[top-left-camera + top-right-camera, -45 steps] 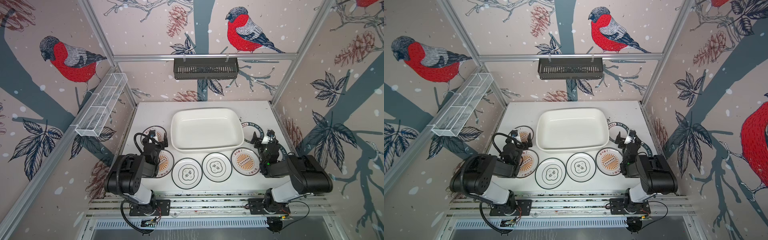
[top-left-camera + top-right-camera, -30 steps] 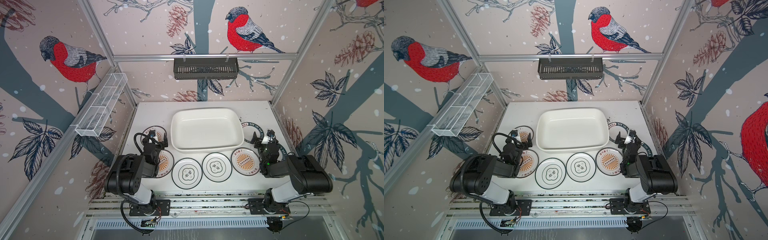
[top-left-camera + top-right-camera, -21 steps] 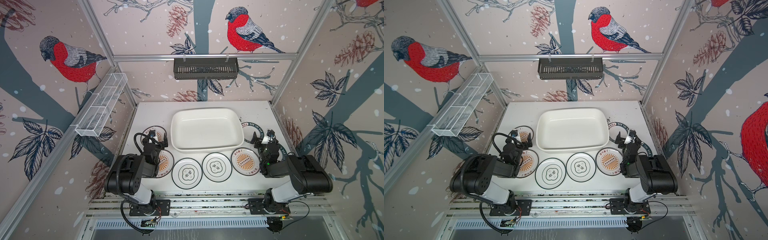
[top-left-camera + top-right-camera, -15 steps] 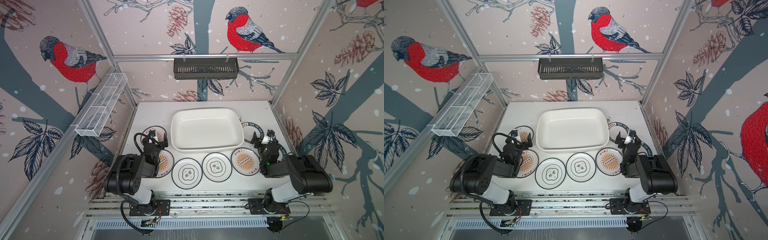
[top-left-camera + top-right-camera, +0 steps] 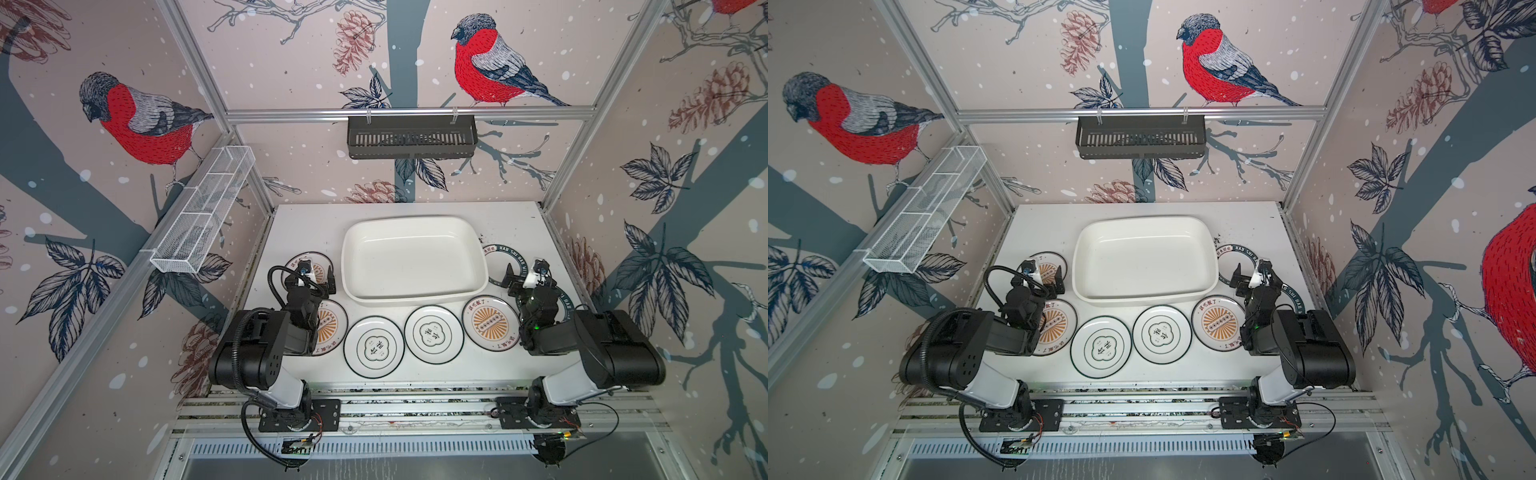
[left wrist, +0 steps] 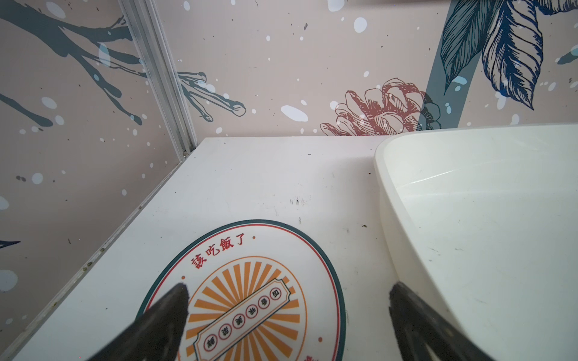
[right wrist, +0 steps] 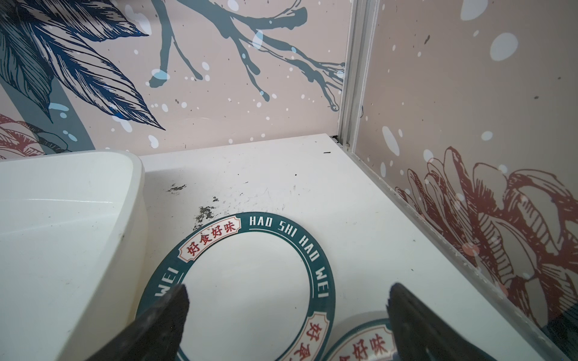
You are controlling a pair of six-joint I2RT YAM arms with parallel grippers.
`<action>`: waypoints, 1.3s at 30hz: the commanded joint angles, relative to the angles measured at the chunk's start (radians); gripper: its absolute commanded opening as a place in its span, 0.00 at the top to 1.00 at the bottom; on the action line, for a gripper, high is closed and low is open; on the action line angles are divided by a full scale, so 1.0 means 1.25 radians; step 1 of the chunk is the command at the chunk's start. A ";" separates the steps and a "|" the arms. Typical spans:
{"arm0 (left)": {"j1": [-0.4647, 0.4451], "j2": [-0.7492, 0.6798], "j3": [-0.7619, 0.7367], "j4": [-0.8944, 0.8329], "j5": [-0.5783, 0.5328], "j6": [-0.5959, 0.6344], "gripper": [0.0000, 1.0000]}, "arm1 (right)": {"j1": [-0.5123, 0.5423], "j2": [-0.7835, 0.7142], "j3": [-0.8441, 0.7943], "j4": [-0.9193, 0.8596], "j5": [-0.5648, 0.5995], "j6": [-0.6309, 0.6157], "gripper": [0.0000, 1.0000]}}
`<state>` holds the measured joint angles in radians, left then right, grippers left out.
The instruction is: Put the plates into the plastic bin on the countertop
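Hovering low, the left gripper (image 6: pixel 287 290) had its fingers wide open & empty, w/ the sunburst plate (image 6: pixel 250 281) right under them and the bin (image 6: pixel 469 203) just beside, toward the middle. The right gripper (image 7: pixel 287 290) was the same, open over the lettered plate (image 7: pixel 250 272). All plates sat on the countertop (image 6: pixel 266 175), none binned yet imo.

Bright, even, diffuse light from above. Soft shadows under arms (image 5: pixel 266 345). Faint sheen streak on bin (image 5: pixel 407 239), 12 o'clock wall. Top views sharp; posts (image 5: pixel 195 66) splay at 10, 2 o'clock. Wrist views: fingers (image 6: pixel 162 322) blurred.
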<state>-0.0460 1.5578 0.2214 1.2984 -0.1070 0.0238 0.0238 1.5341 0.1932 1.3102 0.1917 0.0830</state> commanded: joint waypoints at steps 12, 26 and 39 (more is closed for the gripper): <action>0.003 -0.003 -0.001 0.023 0.001 -0.004 0.01 | 0.001 0.001 0.000 0.021 0.009 0.001 0.00; 0.001 -0.015 -0.025 0.061 -0.024 -0.009 0.01 | 0.002 0.001 0.000 0.022 0.010 0.001 0.00; -0.001 -0.204 0.030 -0.185 0.014 0.004 0.01 | 0.016 -0.129 0.179 -0.400 0.123 0.067 0.00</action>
<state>-0.0463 1.3483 0.2371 1.1709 -0.1165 0.0238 0.0452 1.4029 0.3481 1.0630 0.3042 0.1062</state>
